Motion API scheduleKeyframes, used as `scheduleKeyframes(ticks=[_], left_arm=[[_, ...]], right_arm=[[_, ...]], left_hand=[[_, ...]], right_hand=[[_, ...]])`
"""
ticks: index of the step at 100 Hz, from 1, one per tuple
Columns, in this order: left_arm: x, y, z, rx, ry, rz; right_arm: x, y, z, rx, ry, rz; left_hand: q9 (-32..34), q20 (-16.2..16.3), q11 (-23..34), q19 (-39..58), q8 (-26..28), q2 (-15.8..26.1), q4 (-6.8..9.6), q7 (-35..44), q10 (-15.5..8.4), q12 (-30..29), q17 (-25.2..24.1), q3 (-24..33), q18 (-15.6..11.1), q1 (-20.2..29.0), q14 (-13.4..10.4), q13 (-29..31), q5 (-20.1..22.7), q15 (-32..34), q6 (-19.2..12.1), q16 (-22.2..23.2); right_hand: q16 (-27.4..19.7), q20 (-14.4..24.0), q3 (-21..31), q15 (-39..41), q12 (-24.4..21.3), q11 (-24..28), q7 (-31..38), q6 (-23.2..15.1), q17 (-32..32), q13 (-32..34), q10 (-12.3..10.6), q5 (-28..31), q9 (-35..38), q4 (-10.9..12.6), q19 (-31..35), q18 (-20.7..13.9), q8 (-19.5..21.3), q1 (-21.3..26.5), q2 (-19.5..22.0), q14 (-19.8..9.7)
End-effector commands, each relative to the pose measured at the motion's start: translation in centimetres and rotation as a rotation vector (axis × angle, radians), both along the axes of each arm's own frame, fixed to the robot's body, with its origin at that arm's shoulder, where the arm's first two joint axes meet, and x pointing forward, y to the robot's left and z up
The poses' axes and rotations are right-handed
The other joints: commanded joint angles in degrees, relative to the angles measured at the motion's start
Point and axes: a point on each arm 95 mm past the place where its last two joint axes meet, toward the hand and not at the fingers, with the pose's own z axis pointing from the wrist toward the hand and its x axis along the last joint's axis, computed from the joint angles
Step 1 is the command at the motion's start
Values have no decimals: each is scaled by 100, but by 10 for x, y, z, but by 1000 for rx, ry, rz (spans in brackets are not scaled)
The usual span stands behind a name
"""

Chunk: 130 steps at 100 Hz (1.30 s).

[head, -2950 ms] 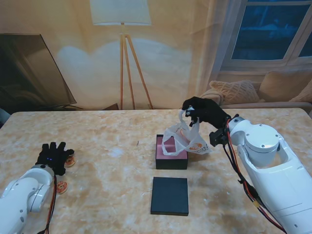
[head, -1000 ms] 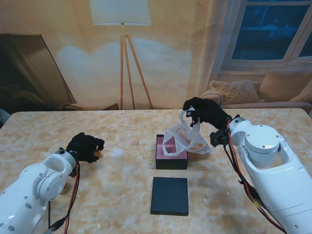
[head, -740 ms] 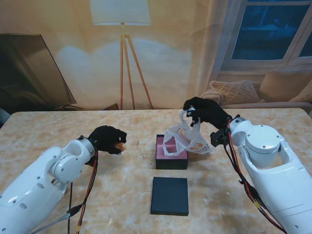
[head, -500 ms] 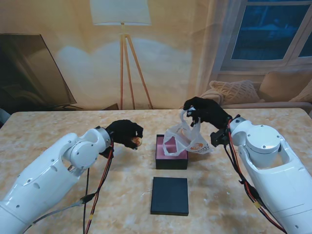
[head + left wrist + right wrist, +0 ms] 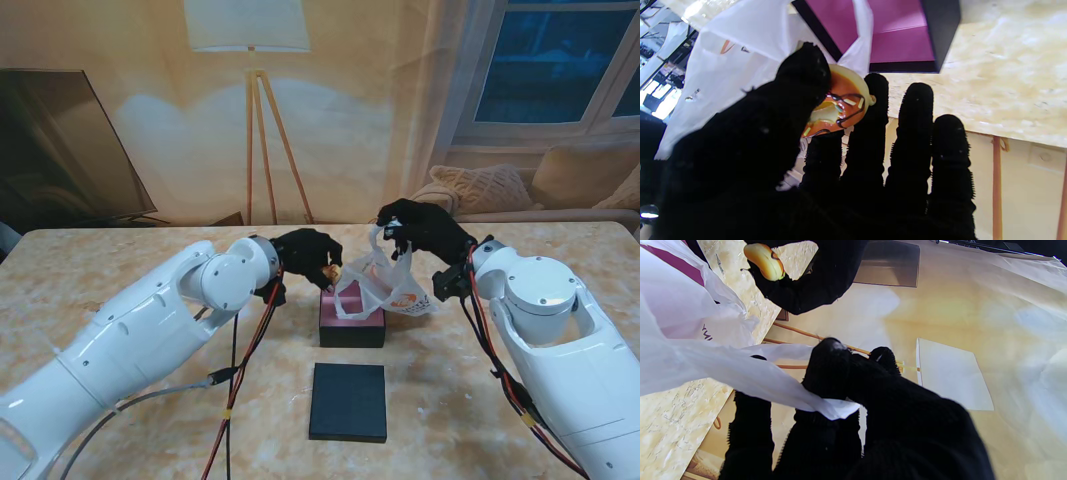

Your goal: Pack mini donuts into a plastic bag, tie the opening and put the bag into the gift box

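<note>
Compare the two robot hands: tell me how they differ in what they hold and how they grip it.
The left robot hand pinches a mini donut between thumb and fingers, right beside the plastic bag. The right robot hand is clenched on the bag's handle, holding the bag up over the gift box. The left holds something small and rigid; the right holds thin, limp film. Both wear black gloves and are shut on their loads.

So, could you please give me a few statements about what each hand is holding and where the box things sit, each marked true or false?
1. The left hand holds a mini donut between its fingers. True.
2. The right hand is open. False: it grips the plastic bag by its handle.
3. The gift box has a pink inside. True.
4. The lid sits on the box. False: it lies flat on the table, nearer to me.
</note>
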Motion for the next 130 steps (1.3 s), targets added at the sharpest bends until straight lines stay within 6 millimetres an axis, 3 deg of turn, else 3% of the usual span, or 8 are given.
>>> scheduleKeyframes(ticks=[1, 58, 89, 130], left_arm=[[0, -15, 10, -3, -7, -26], [-9, -52, 26, -67, -20, -55], [-21, -61, 32, -74, -53, -91], [-20, -71, 27, -101, -48, 6]], right_arm=[[-3, 4, -3, 4, 8, 16], [-4, 5, 2, 14, -15, -9], [-4, 7, 4, 24, -15, -26], [-6, 7, 7, 38, -21, -42]], left_hand=[[34, 131, 71, 134, 117, 306, 264, 117, 8, 55, -60, 64, -100, 307, 122, -89, 281, 183, -127, 138], [23, 276, 371, 299, -142, 147, 212, 126, -4, 140, -122, 130, -68, 197, 146, -107, 432, 526, -265, 345], [-14, 446, 752, 490, -385, 102, 189, 109, 34, 339, -152, 157, -116, 131, 188, -94, 547, 908, -250, 693], [-60, 594, 887, 595, -845, 134, 179, 58, 88, 351, -260, 126, -111, 133, 256, -163, 720, 1108, -171, 933]], right_hand=[[88, 54, 295, 15, 72, 365, -49, -78, -9, 70, -481, 30, 195, 91, 63, -107, 44, 354, 289, -314], [46, 6, 269, -92, -21, 356, -32, -43, 32, 51, -472, -17, 152, 78, 51, -159, 46, 366, 300, -314], [10, -41, 260, -177, -88, 379, -25, -10, 76, 58, -441, -33, 135, 73, 37, -190, 35, 377, 297, -301], [-29, -105, 258, -261, -171, 390, -29, 17, 113, 86, -438, -58, 120, 69, -19, -244, 13, 371, 301, -319]])
